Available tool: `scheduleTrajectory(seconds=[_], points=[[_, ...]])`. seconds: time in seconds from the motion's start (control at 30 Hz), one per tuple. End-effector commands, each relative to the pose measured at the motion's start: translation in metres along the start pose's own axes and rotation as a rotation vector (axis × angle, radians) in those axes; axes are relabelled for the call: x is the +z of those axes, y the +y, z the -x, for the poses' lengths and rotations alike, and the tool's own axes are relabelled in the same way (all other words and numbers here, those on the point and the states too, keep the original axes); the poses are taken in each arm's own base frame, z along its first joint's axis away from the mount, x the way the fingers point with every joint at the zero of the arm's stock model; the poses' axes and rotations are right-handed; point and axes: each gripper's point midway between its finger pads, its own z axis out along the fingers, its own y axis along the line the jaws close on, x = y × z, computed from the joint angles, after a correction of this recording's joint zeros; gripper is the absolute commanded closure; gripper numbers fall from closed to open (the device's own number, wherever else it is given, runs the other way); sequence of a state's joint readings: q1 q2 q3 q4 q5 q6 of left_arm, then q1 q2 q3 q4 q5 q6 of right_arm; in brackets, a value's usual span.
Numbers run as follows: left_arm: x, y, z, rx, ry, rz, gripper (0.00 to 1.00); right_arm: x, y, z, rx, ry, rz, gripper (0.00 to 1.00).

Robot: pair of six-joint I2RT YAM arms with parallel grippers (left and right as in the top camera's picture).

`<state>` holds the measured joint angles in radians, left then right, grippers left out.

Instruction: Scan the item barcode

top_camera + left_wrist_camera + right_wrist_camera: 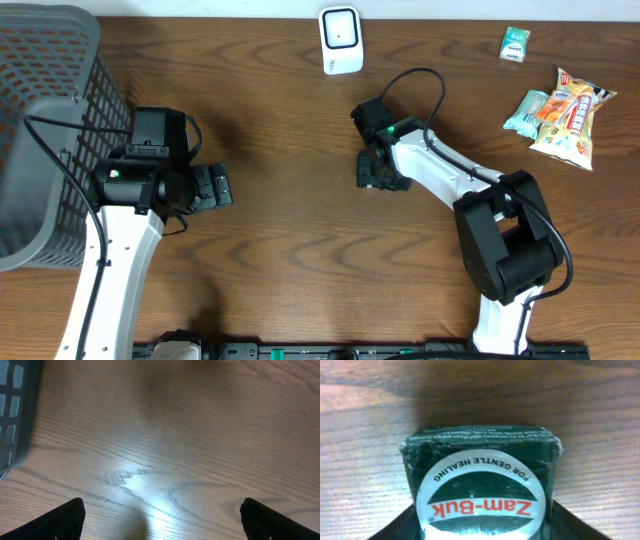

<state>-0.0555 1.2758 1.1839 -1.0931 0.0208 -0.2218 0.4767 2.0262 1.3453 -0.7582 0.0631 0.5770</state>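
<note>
Right claw (380, 172) down on the Zam-Buk box (376, 170), mid-table; scan not yet made.
The box lies flat on the wood just right of centre, round label up in the right wrist view (480, 480). The scanner (341, 40) stands apart at its 11 o'clock, so a pickup probably has to come first. The right claw's fingers (395, 522) flank the box's two sides, close against them. Cannot tell whether they pinch it yet, and the box looks to rest on the table. The left claw (222, 187) hangs released and empty over bare wood at 9 o'clock, beside the basket (92, 95), likely waiting out of the way. Snack packs (560, 112) sit untouched at 2 o'clock.
</note>
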Motion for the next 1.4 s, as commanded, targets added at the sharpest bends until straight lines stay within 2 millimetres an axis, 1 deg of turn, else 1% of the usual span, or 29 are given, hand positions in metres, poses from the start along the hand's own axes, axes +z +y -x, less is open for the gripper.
scheduleTrajectory(seconds=[0.0, 0.1, 0.17, 0.3, 0.43, 0.5, 0.6, 0.67, 0.73, 0.83, 0.93, 1.03, 1.17, 1.27, 1.37], points=[[0.002, 0.001, -0.002, -0.005, 0.008, 0.008, 0.02, 0.011, -0.004, -0.005, 0.012, 0.04, 0.001, 0.49], [0.002, 0.001, -0.002, -0.005, 0.008, 0.007, 0.02, 0.003, 0.005, -0.002, -0.001, 0.06, 0.06, 0.5], [0.002, 0.001, -0.002, -0.005, 0.008, 0.008, 0.02, -0.008, 0.011, 0.001, 0.012, 0.085, 0.11, 0.52], [0.002, 0.001, -0.002, -0.005, 0.008, 0.008, 0.02, -0.041, 0.025, 0.009, 0.046, 0.133, 0.241, 0.52], [0.002, 0.001, -0.002, -0.005, 0.008, 0.008, 0.02, -0.081, 0.042, 0.012, 0.079, 0.2, 0.425, 0.49], [0.002, 0.001, -0.002, -0.005, 0.008, 0.007, 0.02, -0.103, 0.054, 0.012, 0.093, 0.248, 0.552, 0.49], [0.002, 0.001, -0.002, -0.005, 0.008, 0.007, 0.02, -0.142, 0.076, 0.01, 0.108, 0.345, 0.819, 0.48], [0.002, 0.001, -0.002, -0.005, 0.008, 0.007, 0.02, -0.175, 0.086, 0.011, 0.131, 0.433, 1.028, 0.48], [0.002, 0.001, -0.002, -0.005, 0.008, 0.008, 0.02, -0.196, 0.086, 0.014, 0.185, 0.512, 1.144, 0.48], [0.002, 0.001, -0.002, -0.005, 0.008, 0.008, 0.02, -0.217, 0.081, 0.019, 0.271, 0.614, 1.238, 0.47], [0.002, 0.001, -0.002, -0.005, 0.008, 0.008, 0.02, -0.231, 0.077, 0.021, 0.35, 0.714, 1.289, 0.47], [0.002, 0.001, -0.002, -0.005, 0.008, 0.008, 0.02, -0.251, 0.071, 0.026, 0.399, 0.817, 1.368, 0.48], [0.002, 0.001, -0.002, -0.005, 0.008, 0.008, 0.02, -0.247, 0.062, 0.036, 0.488, 0.84, 1.337, 0.47], [0.002, 0.001, -0.002, -0.005, 0.008, 0.008, 0.02, -0.241, 0.059, 0.041, 0.503, 0.805, 1.314, 0.47], [0.002, 0.001, -0.002, -0.005, 0.008, 0.007, 0.03, -0.237, 0.059, 0.042, 0.51, 0.789, 1.296, 0.47]])
